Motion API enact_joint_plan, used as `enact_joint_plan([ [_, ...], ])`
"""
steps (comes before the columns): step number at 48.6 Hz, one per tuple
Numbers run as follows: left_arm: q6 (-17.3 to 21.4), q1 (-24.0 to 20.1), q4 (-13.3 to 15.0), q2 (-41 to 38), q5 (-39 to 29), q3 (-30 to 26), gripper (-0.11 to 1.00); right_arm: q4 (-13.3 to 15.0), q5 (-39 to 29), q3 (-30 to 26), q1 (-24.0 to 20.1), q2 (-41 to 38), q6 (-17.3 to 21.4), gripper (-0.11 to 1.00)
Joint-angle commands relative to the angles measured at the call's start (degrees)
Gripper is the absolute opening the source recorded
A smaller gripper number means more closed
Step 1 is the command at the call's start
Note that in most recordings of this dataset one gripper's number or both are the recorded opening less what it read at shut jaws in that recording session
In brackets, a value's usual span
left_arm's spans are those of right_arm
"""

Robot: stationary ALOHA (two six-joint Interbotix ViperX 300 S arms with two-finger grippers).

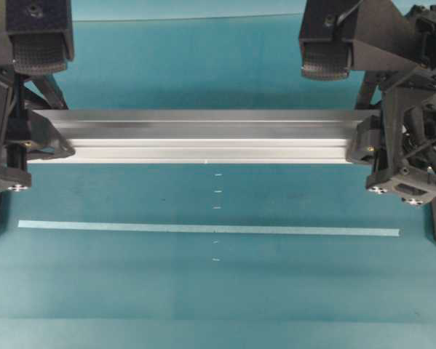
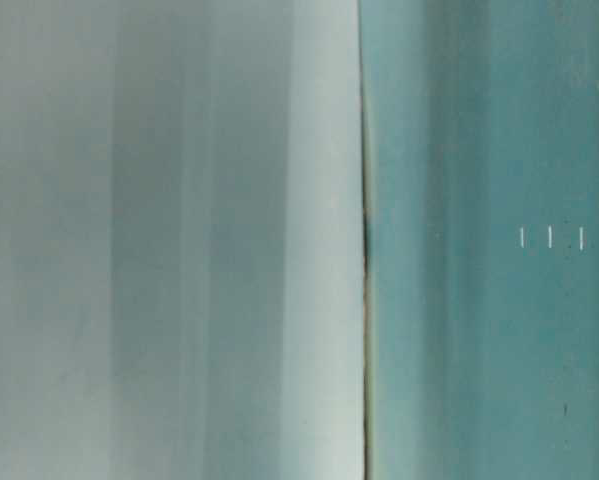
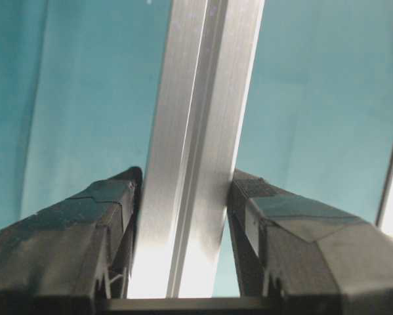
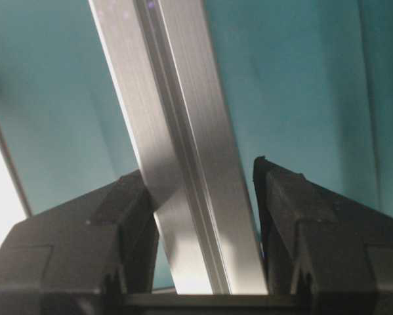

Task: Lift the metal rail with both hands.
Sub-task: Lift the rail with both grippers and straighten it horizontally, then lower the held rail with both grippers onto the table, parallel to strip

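From above, both ends of the metal rail (image 1: 203,136) vanish behind the black arms, so its square-cut faces can't be seen. The left tool (image 1: 46,142) is half cut off by the picture's edge, and the right tool (image 1: 367,142) is buried in its own housing and cables. The table-level view is filled by a pale blur on its left side; what that is cannot be told. In the wrist views the near end of the rail is lost in glare between the fingers (image 3: 84,223), whose bases run off the bottom edge. The tiny white marks (image 1: 218,191) on the surface (image 1: 203,291) are too small to read.
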State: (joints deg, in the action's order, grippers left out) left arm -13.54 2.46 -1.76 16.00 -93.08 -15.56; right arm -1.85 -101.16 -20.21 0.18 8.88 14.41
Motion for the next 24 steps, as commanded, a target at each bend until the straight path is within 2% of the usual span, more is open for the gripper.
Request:
enact_joint_plan([
  [1, -0.79, 0.70, 0.18, 0.79, 0.35, -0.88, 0.36, 0.70, 0.53, -1.49, 0.62, 0.44, 1.14, 0.44],
  [12, -0.79, 1.05, 0.18, 0.00, 1.23, -0.26, 0.36, 0.62, 0.70, 0.26, -0.35, -0.26, 0.97, 0.44],
  [17, -0.44, 0.97, 0.18, -0.18, 3.69, 3.25, 0.35, 0.53, 2.64, 6.33, -0.35, -0.62, 1.05, 0.44],
  [24, -0.35, 1.05, 0.09, 0.00, 8.88, 11.07, 0.35, 0.53, 7.82, 15.47, -0.53, -0.18, 0.97, 0.44],
])
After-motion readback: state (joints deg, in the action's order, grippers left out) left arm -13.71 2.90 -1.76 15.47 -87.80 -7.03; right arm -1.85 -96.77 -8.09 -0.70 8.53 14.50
